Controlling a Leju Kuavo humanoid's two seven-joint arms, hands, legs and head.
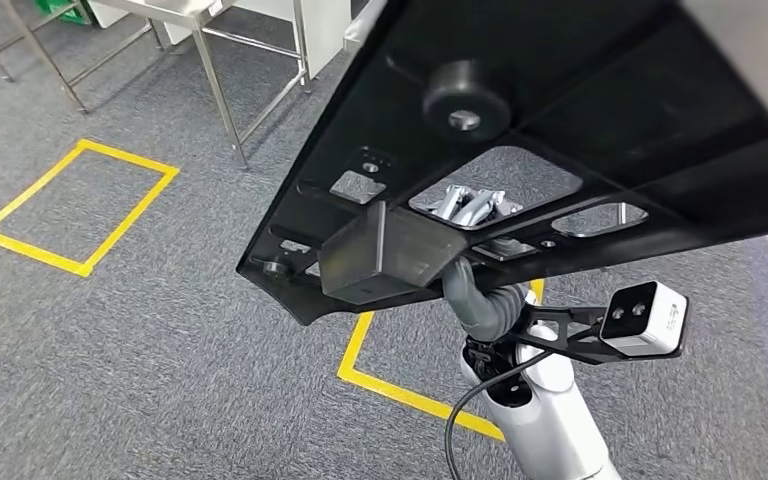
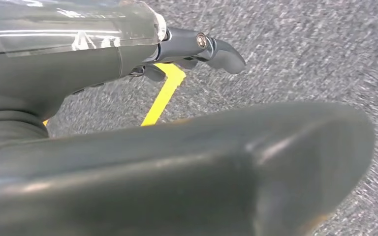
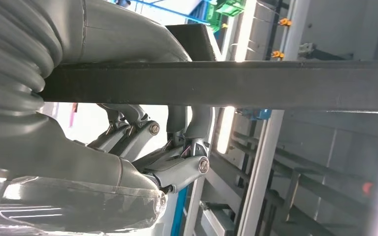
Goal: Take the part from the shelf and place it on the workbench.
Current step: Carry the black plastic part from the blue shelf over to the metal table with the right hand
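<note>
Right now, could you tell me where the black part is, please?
In the head view the black part is held up by the right hand, above the grey carpet and a yellow tape outline.

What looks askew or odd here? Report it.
The large flat black plastic part with cut-outs rides tilted, one corner dipping toward the grey carpet. The right hand holds it by one edge. No damage is visible.
</note>
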